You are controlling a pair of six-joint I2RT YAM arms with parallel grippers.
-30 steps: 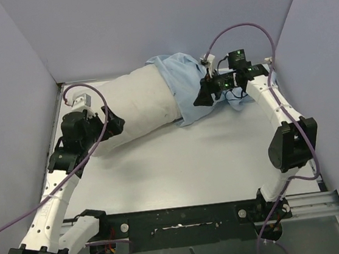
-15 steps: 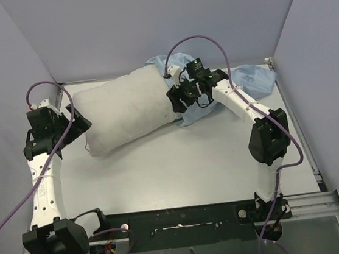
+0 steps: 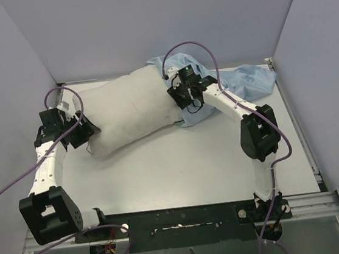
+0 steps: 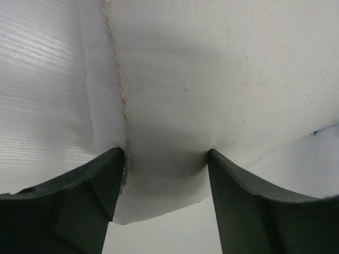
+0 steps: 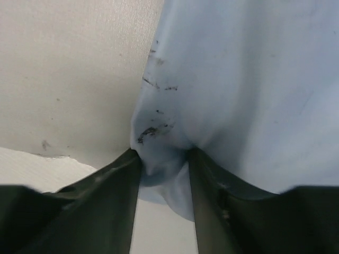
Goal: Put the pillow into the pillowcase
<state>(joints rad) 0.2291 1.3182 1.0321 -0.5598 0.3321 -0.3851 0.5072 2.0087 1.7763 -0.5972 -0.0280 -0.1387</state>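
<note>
The pillow (image 3: 128, 110) lies slantwise on the tabletop (image 3: 180, 162) near the back wall (image 3: 164, 23). Its right end is tucked inside the blue case (image 3: 247, 80), whose loose rest spreads toward the right wall (image 3: 330, 84). The left tool (image 4: 165, 152) grips the pillow's bare left corner, close to the left wall (image 3: 9, 120) — little room behind it. The right tool (image 5: 163, 152) is clamped on the case's hem where it meets the pillow, with its purple cable (image 3: 190, 43) arcing above. The widest room is the near tabletop — between the arms.
</note>
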